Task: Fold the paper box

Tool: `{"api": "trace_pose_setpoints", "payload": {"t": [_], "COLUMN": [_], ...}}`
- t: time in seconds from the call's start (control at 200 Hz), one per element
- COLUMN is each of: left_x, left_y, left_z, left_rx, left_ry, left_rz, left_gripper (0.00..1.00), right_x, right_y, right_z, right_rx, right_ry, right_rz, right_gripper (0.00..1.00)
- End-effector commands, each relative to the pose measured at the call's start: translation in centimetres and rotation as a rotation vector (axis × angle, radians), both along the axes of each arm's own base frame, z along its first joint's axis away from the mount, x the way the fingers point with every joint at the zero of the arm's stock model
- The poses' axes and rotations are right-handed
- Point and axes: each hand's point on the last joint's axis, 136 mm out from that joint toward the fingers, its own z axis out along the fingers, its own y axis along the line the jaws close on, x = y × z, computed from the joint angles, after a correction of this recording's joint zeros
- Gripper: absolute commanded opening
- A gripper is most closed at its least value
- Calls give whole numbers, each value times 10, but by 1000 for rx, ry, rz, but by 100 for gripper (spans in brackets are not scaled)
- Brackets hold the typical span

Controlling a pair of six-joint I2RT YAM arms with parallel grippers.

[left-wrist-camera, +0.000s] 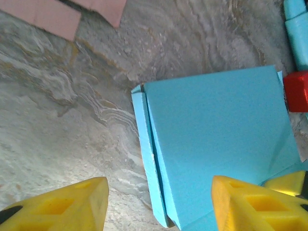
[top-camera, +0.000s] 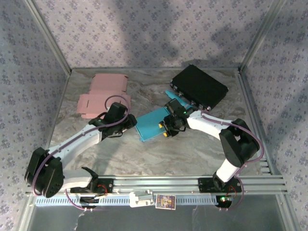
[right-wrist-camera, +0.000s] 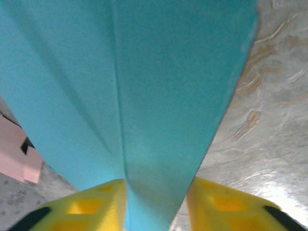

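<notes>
Grey marbled table [top-camera: 192, 154], boxed in by flower-print walls [top-camera: 144, 29]. One blue paper box [top-camera: 151, 126] mid-table, one flat pink box [top-camera: 101, 96] far left, one black case [top-camera: 199, 86] far right. Two grippers: left gripper [left-wrist-camera: 156, 183] spread wide over the blue box's corner, right gripper [right-wrist-camera: 156, 185] parted round its raised flap [right-wrist-camera: 159, 96].

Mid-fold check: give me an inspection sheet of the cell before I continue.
Surface: marbled table, no spills seen.
Job's things: blue paper box, partly folded, mid-table.
Clutter: flat pink box blank far left; black case far right; small card on the front rail.
Grippers: left gripper open, straddling the blue box's edge; right gripper has a blue panel between its fingers, grip unclear.
Cables: purple cables looped along both arms.
Surroundings: patterned walls, metal frame.
</notes>
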Motion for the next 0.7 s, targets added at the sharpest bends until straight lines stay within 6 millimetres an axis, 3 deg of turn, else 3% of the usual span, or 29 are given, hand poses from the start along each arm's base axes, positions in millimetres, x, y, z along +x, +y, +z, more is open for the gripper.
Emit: {"api": "trace_pose_setpoints", "payload": {"t": [0.0,0.15,0.455,0.475,0.6,0.695], "left_x": [7,7,1,0,-3,-6], "left_y": [-21,-29,-28,-28,-28,-26], "left_z": [0,-19,-42,-43,-43,-45], "left_rx": [-103,-114,-83,-85,-84,-81], "left_ry": [8,47,110,114,124,136], "left_rz": [-23,-43,-59,-59,-69,-73], "left_gripper": [59,58,57,57,57,57], "right_x": [-9,-7,-15,-10,-7,15], "right_y": [-9,-12,-53,-54,-84,-89], "right_z": [10,28,66,78,96,109], "right_rx": [-28,-29,-98,-97,-206,-255], "right_ry": [28,6,-65,-97,-199,-363], "right_rz": [31,84,238,247,354,482], "right_gripper": [53,65,75,75,76,72]}}
